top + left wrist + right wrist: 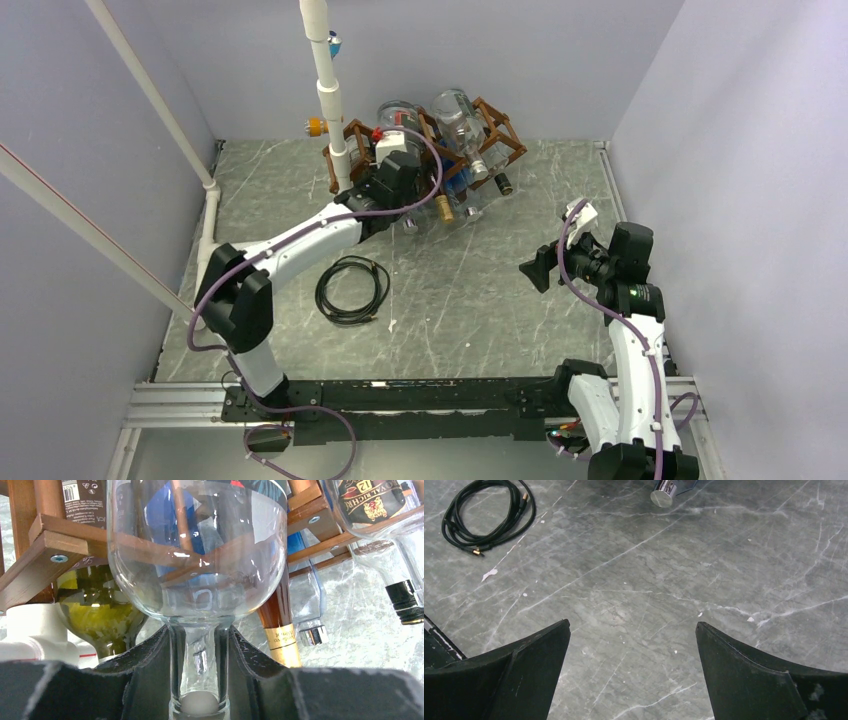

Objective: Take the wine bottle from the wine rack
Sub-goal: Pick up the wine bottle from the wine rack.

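- Clear wine bottle point(197, 555): body sits in a cell of the wine rack point(50, 545), neck sticking out toward the arm.
- Left gripper point(200, 647) is pinching that neck near the mouth. Smooth glass, so it may slip through the pads on the pull.
- A skewed pull could catch the shoulder on a wooden bar and drag the whole rack.
- Once clear of the cell, the heavy body may swing down, since only the neck is held.
- The green bottle point(100, 610) and amber bottle point(280, 630) sit just beside it and could get jostled out.
- Right gripper point(631, 630) is spread wide and empty over the table point(724, 555), well apart, so there's no second support.
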Controlling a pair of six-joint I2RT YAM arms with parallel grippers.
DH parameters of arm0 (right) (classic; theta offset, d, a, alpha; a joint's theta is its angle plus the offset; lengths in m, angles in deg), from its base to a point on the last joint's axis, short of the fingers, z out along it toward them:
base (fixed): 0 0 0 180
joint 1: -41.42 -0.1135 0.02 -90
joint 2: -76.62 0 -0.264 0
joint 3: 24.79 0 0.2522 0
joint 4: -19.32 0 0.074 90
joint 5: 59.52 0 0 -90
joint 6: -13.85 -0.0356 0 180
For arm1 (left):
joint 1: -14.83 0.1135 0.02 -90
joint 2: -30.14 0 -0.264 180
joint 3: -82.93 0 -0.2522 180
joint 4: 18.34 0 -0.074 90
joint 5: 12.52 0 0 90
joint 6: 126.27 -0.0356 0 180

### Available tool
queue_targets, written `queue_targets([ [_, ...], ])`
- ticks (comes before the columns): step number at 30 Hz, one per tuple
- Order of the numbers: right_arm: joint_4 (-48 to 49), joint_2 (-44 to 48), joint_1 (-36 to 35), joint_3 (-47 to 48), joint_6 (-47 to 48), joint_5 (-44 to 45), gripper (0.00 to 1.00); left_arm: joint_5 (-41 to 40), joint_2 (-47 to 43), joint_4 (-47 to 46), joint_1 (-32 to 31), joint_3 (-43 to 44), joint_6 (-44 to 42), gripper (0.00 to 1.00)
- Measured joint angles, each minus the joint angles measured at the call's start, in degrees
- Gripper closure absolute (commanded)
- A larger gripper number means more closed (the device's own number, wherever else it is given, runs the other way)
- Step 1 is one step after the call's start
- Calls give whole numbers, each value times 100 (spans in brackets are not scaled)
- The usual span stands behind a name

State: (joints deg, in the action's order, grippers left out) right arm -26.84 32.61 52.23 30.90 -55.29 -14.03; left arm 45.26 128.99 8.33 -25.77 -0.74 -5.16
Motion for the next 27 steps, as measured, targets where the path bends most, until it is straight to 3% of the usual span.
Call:
queue_targets([
  [27, 2, -26, 2, 0, 0, 57, 0, -59, -894, -334, -63, -914, -50, 100],
])
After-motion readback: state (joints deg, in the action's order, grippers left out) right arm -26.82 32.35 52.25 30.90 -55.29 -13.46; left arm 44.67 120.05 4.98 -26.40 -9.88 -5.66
